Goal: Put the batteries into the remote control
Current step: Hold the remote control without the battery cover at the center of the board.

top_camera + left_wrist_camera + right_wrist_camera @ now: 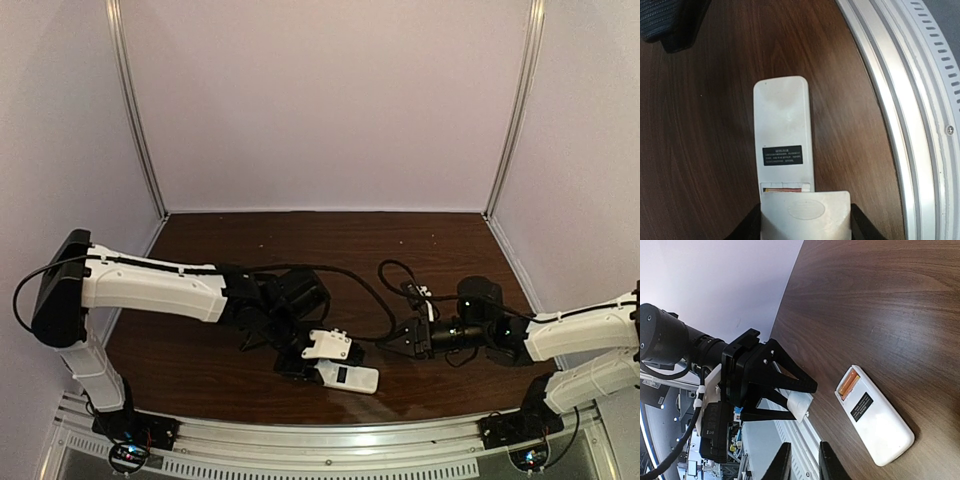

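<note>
The remote control [783, 125] lies back-up on the table, its battery slot open at the near end. The orange batteries [785, 189] lie inside the slot; they also show in the right wrist view [848, 382]. My left gripper [805, 222] is shut on the loose white cover piece [806, 212] and holds it just above the slot end of the remote [350, 378]. My right gripper [805, 462] is narrowly open and empty, off to the right of the remote [875, 420], facing the left gripper [785, 390] and the cover [801, 406].
The aluminium rail [910, 125] runs along the table's front edge, close in front of the remote. A black cable [400, 275] loops over the table behind my right gripper [397, 340]. White booth walls close in the table's far and side edges.
</note>
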